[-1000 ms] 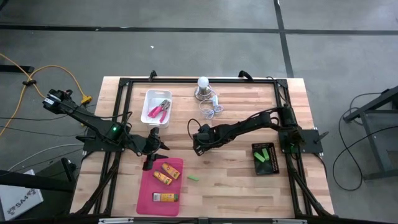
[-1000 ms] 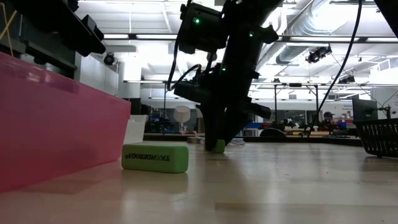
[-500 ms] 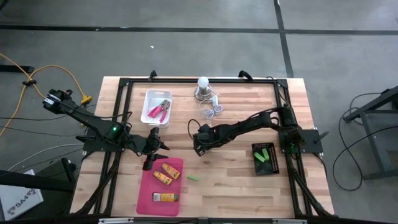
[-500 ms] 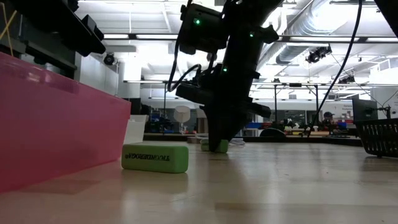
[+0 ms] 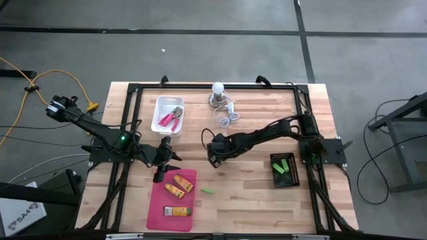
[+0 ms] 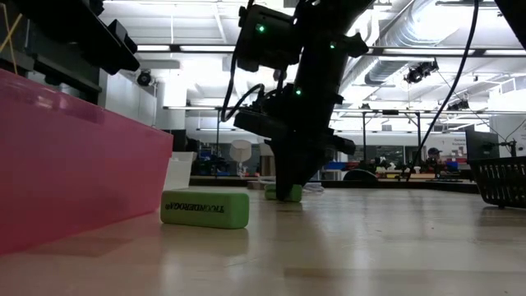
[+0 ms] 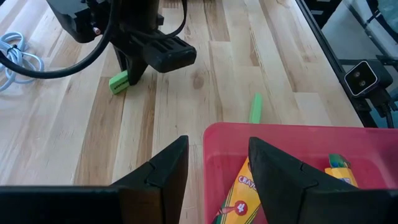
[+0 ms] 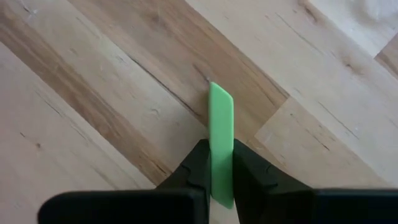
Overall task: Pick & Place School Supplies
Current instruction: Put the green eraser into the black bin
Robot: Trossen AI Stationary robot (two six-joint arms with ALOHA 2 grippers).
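Observation:
My right gripper point(image 5: 215, 160) stands at the table's middle, shut on a light-green stick point(image 8: 221, 124); the low view shows it coming down onto the stick point(image 6: 283, 192). My left gripper point(image 7: 217, 165) is open and hovers over the far rim of the pink tray point(image 5: 160, 213), touching nothing. Three orange-yellow pieces point(image 5: 177, 187) lie in that tray. A second green stick point(image 5: 207, 191) lies flat on the wood to the right of the tray. More green sticks point(image 5: 283, 165) lie in the black basket. Pink-handled tools point(image 5: 171, 117) rest in the white tray. My right gripper pinches the green stick between its two fingers point(image 8: 198, 163), which press on the stick's long sides near one end point(image 8: 221, 163). The fingers come from above, pointing down. The stick's free end point(image 7: 117, 82) reaches out past them, and the stick lies level at table height.
A white bulb point(image 5: 217, 88) with a coiled cord point(image 5: 227, 118) sits near the far edge. The black basket point(image 5: 274, 180) is at the right, the white tray point(image 5: 160, 103) far left of centre. Bare wood lies between the pink tray and the basket.
In the low view the green stick under my right gripper shows more of its length than a second ago: it has turned a little on the table. The right gripper has shifted slightly with it, and the left arm has kept still.

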